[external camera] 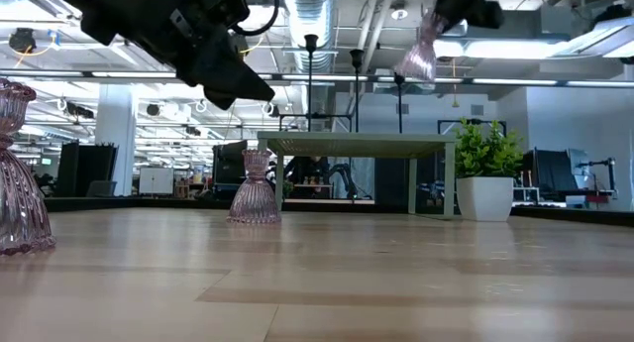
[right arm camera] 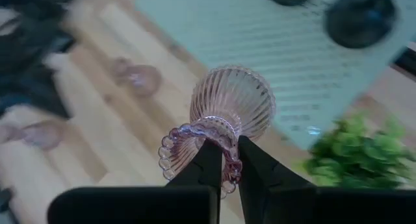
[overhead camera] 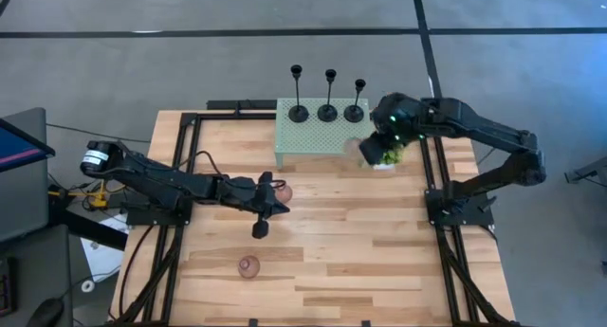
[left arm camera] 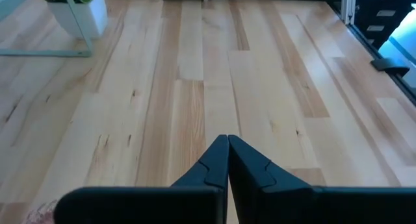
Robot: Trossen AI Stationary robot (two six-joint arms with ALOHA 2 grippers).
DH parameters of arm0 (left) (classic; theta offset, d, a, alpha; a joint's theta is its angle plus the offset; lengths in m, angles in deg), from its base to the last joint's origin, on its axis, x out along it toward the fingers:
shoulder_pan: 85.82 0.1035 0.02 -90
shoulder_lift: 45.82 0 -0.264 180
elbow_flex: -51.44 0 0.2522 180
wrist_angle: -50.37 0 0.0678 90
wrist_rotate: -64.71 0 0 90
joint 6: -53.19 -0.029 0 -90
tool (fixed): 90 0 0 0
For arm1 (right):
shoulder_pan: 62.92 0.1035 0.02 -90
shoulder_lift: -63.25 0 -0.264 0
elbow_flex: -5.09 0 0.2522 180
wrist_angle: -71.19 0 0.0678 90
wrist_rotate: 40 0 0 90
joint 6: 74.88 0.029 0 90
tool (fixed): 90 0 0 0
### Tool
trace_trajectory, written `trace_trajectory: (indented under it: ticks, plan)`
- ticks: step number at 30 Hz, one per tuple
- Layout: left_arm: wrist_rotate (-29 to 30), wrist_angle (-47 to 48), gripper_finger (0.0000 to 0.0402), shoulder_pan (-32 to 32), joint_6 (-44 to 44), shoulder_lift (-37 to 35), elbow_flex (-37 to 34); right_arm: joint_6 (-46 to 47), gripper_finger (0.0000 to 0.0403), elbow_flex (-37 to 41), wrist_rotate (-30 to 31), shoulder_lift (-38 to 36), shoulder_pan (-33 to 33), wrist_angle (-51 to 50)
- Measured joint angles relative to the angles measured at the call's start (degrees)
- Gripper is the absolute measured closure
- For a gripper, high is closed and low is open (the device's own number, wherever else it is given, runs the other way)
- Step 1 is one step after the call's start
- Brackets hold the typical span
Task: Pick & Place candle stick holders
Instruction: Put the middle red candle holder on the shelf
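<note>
Pinching pink holder (right arm camera: 224, 117) between right jaws.

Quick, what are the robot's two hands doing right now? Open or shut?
Left gripper: shut, empty, above the wooden table.
Right gripper: shut on a pinkish ribbed glass candle holder, lifted near the pale green mesh stand.

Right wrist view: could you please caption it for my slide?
Right gripper holds a pink holder above the mesh stand.

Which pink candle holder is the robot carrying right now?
Find the green mesh stand at the table's far edge. Just off its right end, beside the plant, the right end effector grips a pink holder in the air; the other two pink ones stand on the table.
</note>
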Motion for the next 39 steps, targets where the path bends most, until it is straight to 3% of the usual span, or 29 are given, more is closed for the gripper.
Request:
trace_trajectory:
  ticks: [7, 17, 27, 39]
  plan:
    - [0.0, 1.7, 0.0393, 0.0, 0.0, 0.0, 0.0, -5.9, 0.0390, 0.2, -3.0, 4.7, -8.4, -1.6]
    - [0.0, 2.1, 0.0395, 0.0, 0.0, 0.0, 0.0, -12.3, 0.0390, -1.9, -5.8, 12.3, -14.4, -0.4]
    - [0.0, 2.2, 0.0395, 0.0, 0.0, 0.0, 0.0, -14.4, 0.0390, -6.8, -5.7, 17.0, -16.6, -2.7]
    - [0.0, 2.4, 0.0395, 0.0, -0.4, 0.0, 0.0, -14.4, 0.0390, -6.8, -5.5, 16.9, -17.4, -3.8]
